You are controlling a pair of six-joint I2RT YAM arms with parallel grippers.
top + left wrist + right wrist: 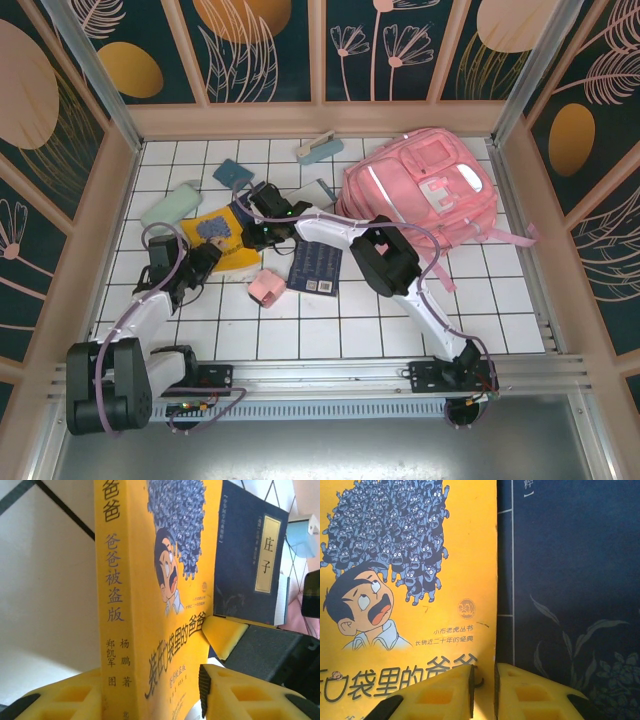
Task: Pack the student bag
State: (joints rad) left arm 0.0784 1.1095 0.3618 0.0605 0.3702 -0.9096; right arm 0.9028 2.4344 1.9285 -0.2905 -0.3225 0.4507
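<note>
a: where do we find the student bag point(425, 185)?
b: we see it lying flat, front up, at the far right of the white-tiled table point(400, 320), with a pink strap trailing toward the near side. both grippers sit well to its left.
a: and the left gripper point(145, 687)?
b: its yellow fingers point(235, 695) stand on either side of the yellow book point(232, 254), one against the spine and the other against the cover. we read it as still closing on the book.
a: the right gripper point(483, 680)?
b: we see its fingers almost together, a thin slit between them, right at the same book's edge. whether they pinch that edge we cannot tell.
a: what lies around?
b: a dark blue book point(316, 266) lies just beside the yellow one, toward the bag, and a small pink box point(267, 290) sits nearer to us.
</note>
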